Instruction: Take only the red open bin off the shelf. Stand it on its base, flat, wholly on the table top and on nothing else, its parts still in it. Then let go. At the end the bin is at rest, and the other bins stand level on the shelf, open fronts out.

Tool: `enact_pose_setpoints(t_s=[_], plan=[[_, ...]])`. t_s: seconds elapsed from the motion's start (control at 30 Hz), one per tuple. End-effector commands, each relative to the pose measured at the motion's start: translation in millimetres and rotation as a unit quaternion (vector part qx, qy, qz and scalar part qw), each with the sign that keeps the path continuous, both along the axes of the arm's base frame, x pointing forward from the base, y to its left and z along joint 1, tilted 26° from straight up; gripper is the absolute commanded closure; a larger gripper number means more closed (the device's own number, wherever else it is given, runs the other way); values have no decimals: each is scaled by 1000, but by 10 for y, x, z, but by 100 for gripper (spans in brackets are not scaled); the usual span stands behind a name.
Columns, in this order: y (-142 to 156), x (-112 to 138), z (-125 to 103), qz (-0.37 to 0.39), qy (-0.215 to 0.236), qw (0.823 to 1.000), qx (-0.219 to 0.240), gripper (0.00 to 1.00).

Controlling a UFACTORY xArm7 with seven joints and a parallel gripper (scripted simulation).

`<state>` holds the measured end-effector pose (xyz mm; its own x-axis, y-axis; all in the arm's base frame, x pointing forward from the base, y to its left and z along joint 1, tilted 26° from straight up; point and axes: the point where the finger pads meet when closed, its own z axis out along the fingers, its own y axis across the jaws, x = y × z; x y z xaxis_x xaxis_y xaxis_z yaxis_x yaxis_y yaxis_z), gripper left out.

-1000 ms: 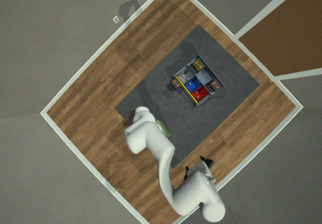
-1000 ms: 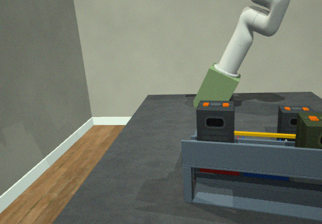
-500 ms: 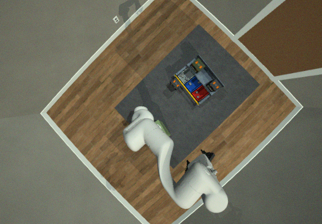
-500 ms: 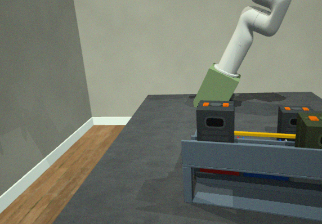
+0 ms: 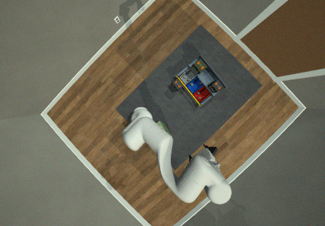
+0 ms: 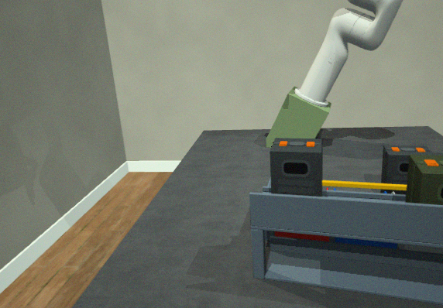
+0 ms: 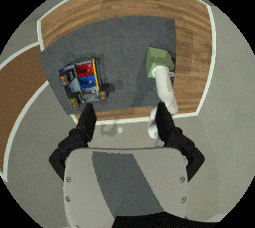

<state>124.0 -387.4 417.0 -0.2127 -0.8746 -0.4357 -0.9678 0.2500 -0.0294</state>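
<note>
The red open bin (image 5: 201,93) sits in the grey shelf (image 5: 199,82) on the dark table, next to a blue bin (image 5: 194,85) and a grey bin (image 5: 186,75). In the wrist view the red bin (image 7: 85,69) is small and far below. In the side view only a red strip (image 6: 302,236) of it shows under the shelf's back panel. My gripper (image 7: 125,110) is open and empty, high above the table's edge and far from the shelf. In the overhead view its dark fingers (image 5: 202,151) show near the table's near corner.
Dark boxes with orange tabs stand on and beside the shelf (image 6: 296,165), with an olive one (image 6: 426,178) at the right. A yellow bar (image 6: 364,185) runs along the shelf front. The arm's green base (image 6: 298,118) stands on the table behind the shelf. Wood floor surrounds the table.
</note>
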Motion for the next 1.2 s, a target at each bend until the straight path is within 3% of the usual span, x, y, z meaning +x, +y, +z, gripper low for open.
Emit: enact_pose_setpoints(t_s=[0.0, 0.33, 0.5, 0.9, 1.07, 1.17], plan=[[133, 261, 111, 0, -1, 1000, -3, 0], [133, 261, 111, 0, -1, 1000, -3, 0], [352, 668, 273, 0, -1, 1000, -3, 0], [352, 668, 273, 0, -1, 1000, -3, 0], [571, 1075, 434, 0, -1, 1000, -3, 0], [571, 1075, 434, 0, -1, 1000, -3, 0]])
